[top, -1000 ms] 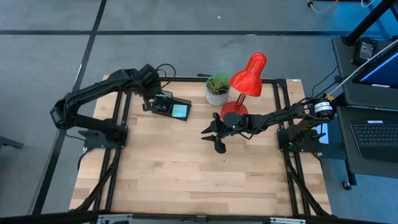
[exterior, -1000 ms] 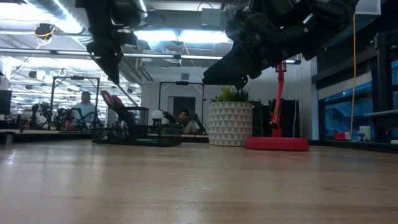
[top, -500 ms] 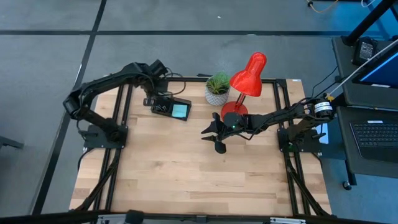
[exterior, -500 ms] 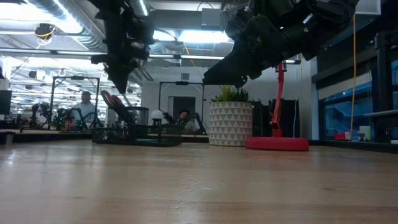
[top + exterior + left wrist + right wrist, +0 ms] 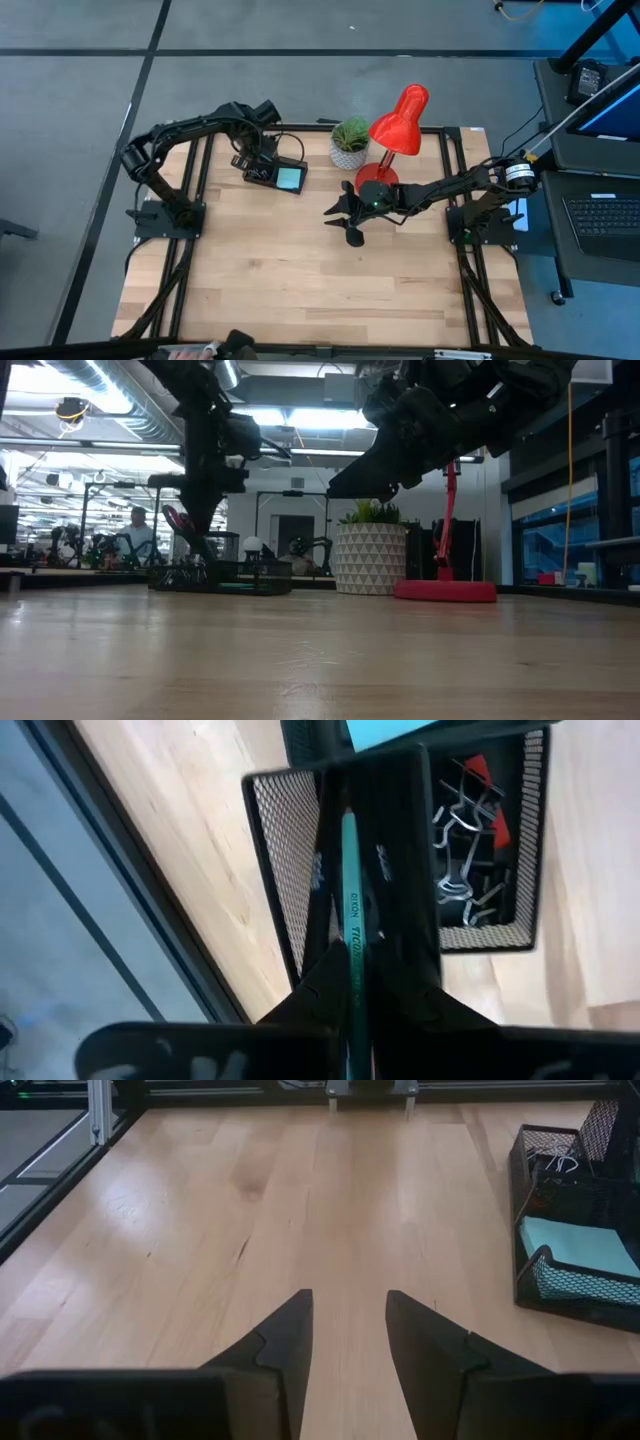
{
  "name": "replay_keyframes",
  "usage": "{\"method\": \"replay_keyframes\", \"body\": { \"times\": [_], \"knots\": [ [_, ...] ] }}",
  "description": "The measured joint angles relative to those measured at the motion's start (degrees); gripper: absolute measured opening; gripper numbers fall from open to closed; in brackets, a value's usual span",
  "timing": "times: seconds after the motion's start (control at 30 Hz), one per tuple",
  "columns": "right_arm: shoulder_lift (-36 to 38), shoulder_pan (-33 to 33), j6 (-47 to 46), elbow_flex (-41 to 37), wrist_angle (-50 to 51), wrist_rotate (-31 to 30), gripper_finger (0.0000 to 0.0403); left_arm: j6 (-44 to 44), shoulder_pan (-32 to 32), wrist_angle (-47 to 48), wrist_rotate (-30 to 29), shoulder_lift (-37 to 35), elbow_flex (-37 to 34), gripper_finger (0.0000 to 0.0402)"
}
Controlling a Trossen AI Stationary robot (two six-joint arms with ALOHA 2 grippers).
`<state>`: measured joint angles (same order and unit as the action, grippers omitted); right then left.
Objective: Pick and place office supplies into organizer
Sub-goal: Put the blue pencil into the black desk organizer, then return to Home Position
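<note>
left claw [image 5: 352, 982] of mine is pinched tight on a teal pencil [image 5: 351, 920], its two dark fingers [image 5: 318, 982] pressed against either side of the shaft. it hangs right over the black mesh organizer [image 5: 276, 174], which sits on the desk [image 5: 300, 270] near the far edge, toward the far left corner. from my left wrist the pencil points down into a narrow mesh compartment at one end of the organizer; whether its tip touches the bottom i cannot tell. the compartment beside it holds a heap of small metal clips [image 5: 472, 870] and a small red piece [image 5: 478, 772]. a light-blue notepad [image 5: 289, 178] lies in the section on the side nearer the plant. from table height red scissor handles [image 5: 180, 520] stick up out of the organizer.

my right claw [image 5: 348, 1330] hovers above the middle of the desk, fingers partly apart with nothing between them, just in front of the red lamp [image 5: 398, 122]. the potted plant [image 5: 350, 142] stands at the far edge between lamp and organizer.
</note>
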<state>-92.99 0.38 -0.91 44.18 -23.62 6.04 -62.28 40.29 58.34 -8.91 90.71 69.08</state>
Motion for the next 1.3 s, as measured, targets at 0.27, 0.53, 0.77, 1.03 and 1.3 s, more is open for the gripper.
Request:
{"method": "replay_keyframes", "body": {
  "times": [0.27, 0.53, 0.77, 1.03, 1.3],
  "knots": [
    [0.0, 0.0, 0.09, 0.0, 2.64, 0.0, 0.0132, 3.29, -0.02, -1.46, -3.54, 3.0, -0.03, 0.0039],
    [0.02, 0.02, 0.09, 0.0, 2.8, 0.0, 0.0132, 6.12, 0.0, -1.58, -4.1, 2.24, -0.07, 0.0099],
    [0.02, 0.04, -0.04, 0.0, 2.78, 0.0, 0.0132, 7.01, -0.15, -1.52, -3.64, -1.52, -0.07, 0.0118],
    [0.02, -0.01, 0.09, 0.0, 2.78, -0.02, 0.0132, 16.75, -0.15, -1.48, 3.11, -10.73, -0.07, 0.0104],
    [1.18, -0.49, -1.55, 0.0, 2.97, 1.83, 0.0132, 30.61, 0.04, -1.54, 22.22, -21.14, -0.11, 0.0083]
  ]
}}
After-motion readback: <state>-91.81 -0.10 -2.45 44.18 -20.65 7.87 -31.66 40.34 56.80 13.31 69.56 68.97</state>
